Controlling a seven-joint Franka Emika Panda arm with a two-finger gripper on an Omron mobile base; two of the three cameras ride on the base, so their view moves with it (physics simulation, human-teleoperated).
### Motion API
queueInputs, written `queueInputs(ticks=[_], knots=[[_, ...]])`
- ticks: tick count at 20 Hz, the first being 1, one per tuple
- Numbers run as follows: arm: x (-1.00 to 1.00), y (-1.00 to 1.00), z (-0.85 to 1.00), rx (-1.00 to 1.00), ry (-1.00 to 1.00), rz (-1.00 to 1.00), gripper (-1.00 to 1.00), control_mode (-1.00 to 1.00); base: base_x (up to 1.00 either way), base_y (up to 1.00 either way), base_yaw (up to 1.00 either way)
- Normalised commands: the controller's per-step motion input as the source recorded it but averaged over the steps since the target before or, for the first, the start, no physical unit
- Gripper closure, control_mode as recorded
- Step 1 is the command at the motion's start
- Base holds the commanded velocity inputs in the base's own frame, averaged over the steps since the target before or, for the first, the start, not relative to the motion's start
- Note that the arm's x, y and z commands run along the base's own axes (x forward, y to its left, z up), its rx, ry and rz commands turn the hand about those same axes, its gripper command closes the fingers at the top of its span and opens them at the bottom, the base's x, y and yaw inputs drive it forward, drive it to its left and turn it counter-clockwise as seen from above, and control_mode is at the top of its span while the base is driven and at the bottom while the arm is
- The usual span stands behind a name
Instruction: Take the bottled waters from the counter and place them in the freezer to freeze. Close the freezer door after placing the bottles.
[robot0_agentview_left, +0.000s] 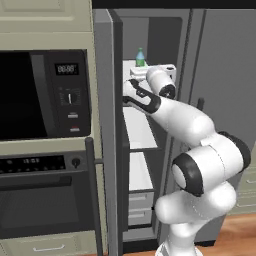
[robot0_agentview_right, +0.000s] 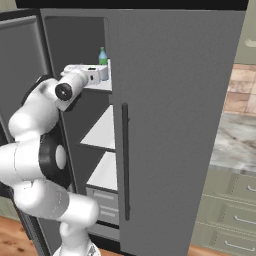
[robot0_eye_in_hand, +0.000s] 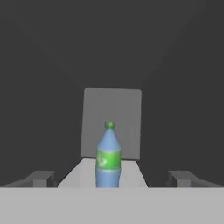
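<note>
**Blue-green bottle on top freezer shelf**

Grey freezer (robot0_agentview_left: 150, 35) stands with its door (robot0_agentview_left: 107, 130) swung wide. On the uppermost white shelf (robot0_agentview_right: 102, 86) a blue bottle (robot0_eye_in_hand: 108, 157) with green cap and label stands upright. Gripper (robot0_eye_in_hand: 111, 178) faces it, fingers (robot0_eye_in_hand: 41, 178) spread wide on either side, not touching. White shelves (robot0_agentview_right: 102, 132) below, then drawers (robot0_agentview_right: 102, 205) at the bottom.

Even, flat rendered light, no glare; freezer (robot0_eye_in_hand: 52, 52) interior dim in hand view; edges slightly soft, low resolution.
</note>
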Motion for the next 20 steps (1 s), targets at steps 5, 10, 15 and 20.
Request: queueInputs(ticks=[5,10,15,20], knots=[[-1.00,-0.07,0.27,0.05,0.05,0.00,-1.00,-1.00,0.00,0.00,0.00],[-1.00,-0.01,0.07,0.01,0.07,0.00,-1.00,-1.00,0.00,0.00,0.00],[-0.85,-0.04,0.00,0.01,0.16,0.00,-1.00,-1.00,0.00,0.00,0.00],[-0.75,-0.03,0.05,0.10,0.27,0.02,-1.00,-1.00,0.00,0.00,0.00]])
